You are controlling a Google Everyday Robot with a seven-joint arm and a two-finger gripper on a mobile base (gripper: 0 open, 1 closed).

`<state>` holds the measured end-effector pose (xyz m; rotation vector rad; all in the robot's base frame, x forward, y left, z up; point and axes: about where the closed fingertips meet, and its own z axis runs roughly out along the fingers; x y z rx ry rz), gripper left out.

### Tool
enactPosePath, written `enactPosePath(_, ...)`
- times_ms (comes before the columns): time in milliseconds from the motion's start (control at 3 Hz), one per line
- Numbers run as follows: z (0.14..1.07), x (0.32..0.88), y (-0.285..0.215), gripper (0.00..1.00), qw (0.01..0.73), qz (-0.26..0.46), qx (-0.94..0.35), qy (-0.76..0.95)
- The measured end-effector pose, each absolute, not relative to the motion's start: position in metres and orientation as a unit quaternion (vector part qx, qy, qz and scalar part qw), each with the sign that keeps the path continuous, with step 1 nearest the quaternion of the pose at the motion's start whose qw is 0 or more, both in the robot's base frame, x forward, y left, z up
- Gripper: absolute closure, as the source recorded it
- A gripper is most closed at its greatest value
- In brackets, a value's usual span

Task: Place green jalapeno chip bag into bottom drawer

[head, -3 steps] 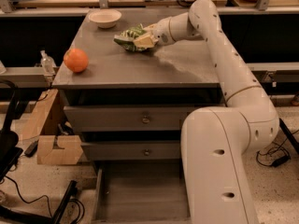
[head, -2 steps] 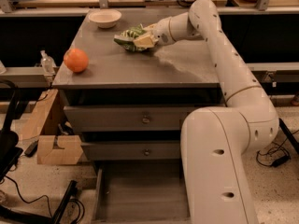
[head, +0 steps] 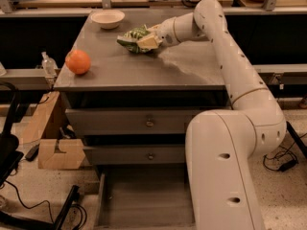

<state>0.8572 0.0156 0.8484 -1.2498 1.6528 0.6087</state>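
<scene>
The green jalapeno chip bag lies crumpled on the grey cabinet top, toward the back middle. My gripper reaches in from the right, its cream fingers closed on the bag's right end, with the bag still resting on the top. The bottom drawer is pulled out at floor level in front of the cabinet, and its flat grey floor shows nothing in it. My white arm's lower body covers the drawer's right side.
A white bowl stands at the back left of the top. An orange fruit sits near the left edge. Two upper drawers are shut. Cardboard pieces, a small bottle and cables lie left.
</scene>
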Motion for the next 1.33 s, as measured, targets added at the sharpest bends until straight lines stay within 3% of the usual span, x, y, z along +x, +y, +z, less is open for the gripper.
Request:
enactPosePath(1000, 0.851, 0.856, 0.015, 1.00, 0.472, 0.247, -0.512, 0.674)
enactPosePath(1333, 0.893, 0.846, 0.015, 1.00, 0.482, 0.218, -0.533, 0.660)
